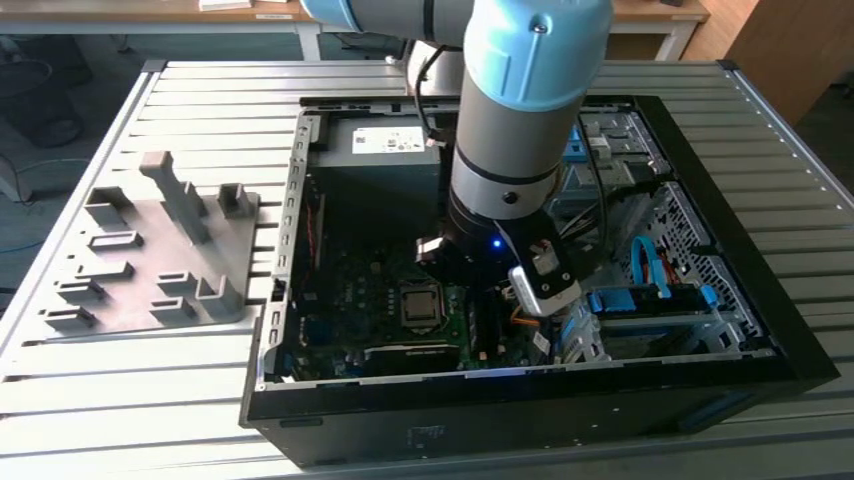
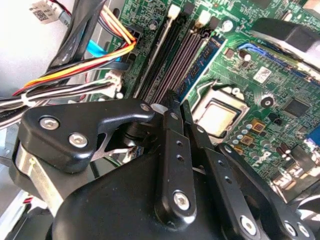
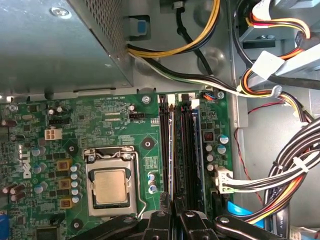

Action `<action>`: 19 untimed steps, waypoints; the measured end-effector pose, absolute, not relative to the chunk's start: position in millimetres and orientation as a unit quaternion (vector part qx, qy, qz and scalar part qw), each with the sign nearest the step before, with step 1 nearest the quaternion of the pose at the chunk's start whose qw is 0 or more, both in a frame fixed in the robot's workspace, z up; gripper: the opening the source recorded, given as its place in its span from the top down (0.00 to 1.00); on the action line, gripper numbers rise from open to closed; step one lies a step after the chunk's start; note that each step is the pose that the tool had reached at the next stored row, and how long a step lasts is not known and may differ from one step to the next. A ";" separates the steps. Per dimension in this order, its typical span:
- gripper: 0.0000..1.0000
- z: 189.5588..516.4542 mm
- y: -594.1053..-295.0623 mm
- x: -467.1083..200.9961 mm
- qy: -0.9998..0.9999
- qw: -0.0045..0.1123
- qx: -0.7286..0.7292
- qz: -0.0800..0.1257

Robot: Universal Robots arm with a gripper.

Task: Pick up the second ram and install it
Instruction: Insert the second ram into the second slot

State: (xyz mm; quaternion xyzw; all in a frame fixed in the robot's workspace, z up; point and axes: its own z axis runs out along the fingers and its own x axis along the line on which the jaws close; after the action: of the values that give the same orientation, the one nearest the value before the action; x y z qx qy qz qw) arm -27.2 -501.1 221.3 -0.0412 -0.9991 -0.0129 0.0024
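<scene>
Fingertips (image 2: 172, 130) pinched almost shut over the memory slots (image 3: 184, 150), grasp unclear; keep second ram slot-parallel, push straight down.

Black open-topped computer case (image 1: 534, 410) and grey plastic slotted holder block (image 1: 160, 250) on the ribbed grey metal table (image 1: 227, 90).
In the exterior view the case sits centre and right of frame, the block at middle left, apart from it. The light-blue robot arm (image 1: 521, 120) reaches into the case; its black gripper (image 3: 175, 202) is over the long dark memory slots (image 3: 184, 150), beside the square metal processor socket (image 3: 111, 186) on the green motherboard (image 3: 115, 115).
</scene>
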 end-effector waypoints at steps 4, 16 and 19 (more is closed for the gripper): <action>0.86 219.7 -499.8 -23.3 -0.999 0.002 -0.041 -0.013; 0.86 217.1 -496.1 -26.3 -0.999 0.002 -0.041 -0.012; 0.86 217.0 -496.1 -25.3 -0.999 0.002 -0.041 -0.011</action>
State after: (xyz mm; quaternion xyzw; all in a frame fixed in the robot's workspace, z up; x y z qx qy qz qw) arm -25.3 -496.1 217.0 -0.0413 -0.9991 -0.0113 0.0023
